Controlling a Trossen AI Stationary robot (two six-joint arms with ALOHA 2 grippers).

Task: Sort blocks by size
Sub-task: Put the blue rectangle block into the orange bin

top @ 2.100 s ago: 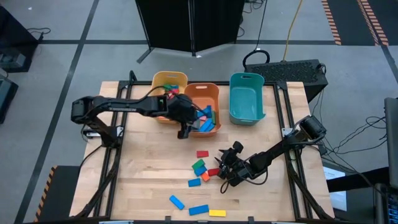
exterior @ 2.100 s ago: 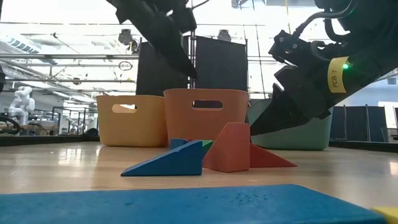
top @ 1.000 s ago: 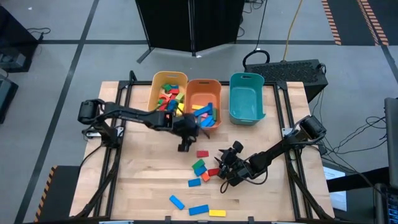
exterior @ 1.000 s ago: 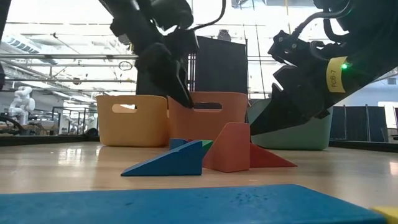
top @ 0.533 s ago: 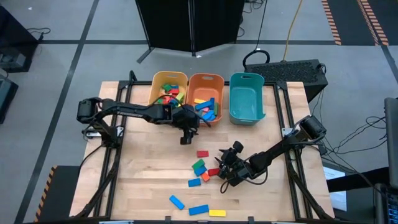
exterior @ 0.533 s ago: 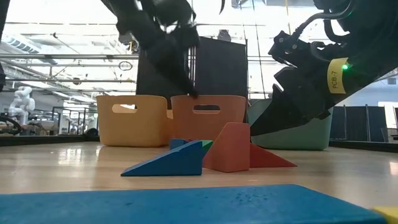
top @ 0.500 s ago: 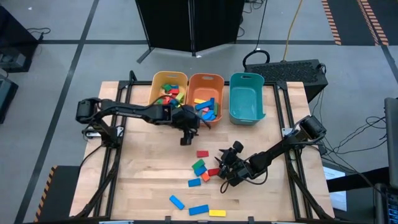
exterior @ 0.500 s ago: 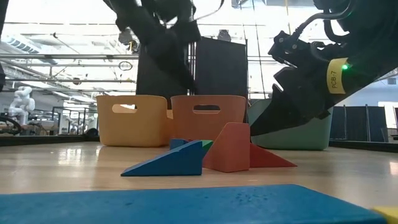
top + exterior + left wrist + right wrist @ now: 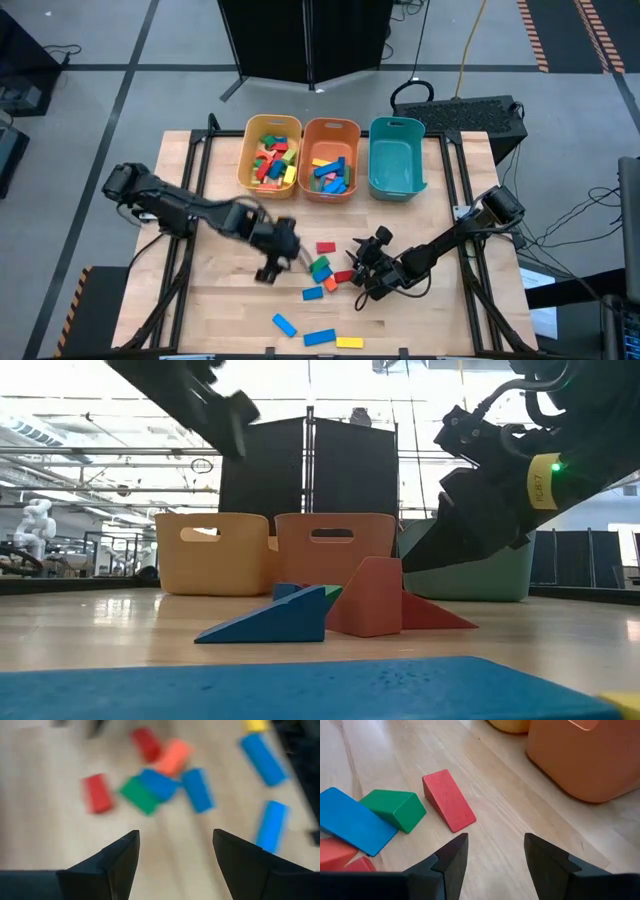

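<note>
Wooden bench (image 9: 220, 300) boards carry a loose cluster of small painted wooden blocks (image 9: 322, 268) near the middle, with a few more blue and yellow bars (image 9: 320, 338) toward the front edge. At the back stand a yellow plastic bin (image 9: 248, 160) and an orange plastic bin (image 9: 308, 165), both holding blocks, and a teal plastic bin (image 9: 376, 170). Left gripper (image 9: 172, 852) hovers just beside the cluster, fingers apart and empty. Right gripper (image 9: 495, 852) sits low on the cluster's other side, fingers apart, facing a red wedge block (image 9: 447, 800) and a green block (image 9: 394, 809).
</note>
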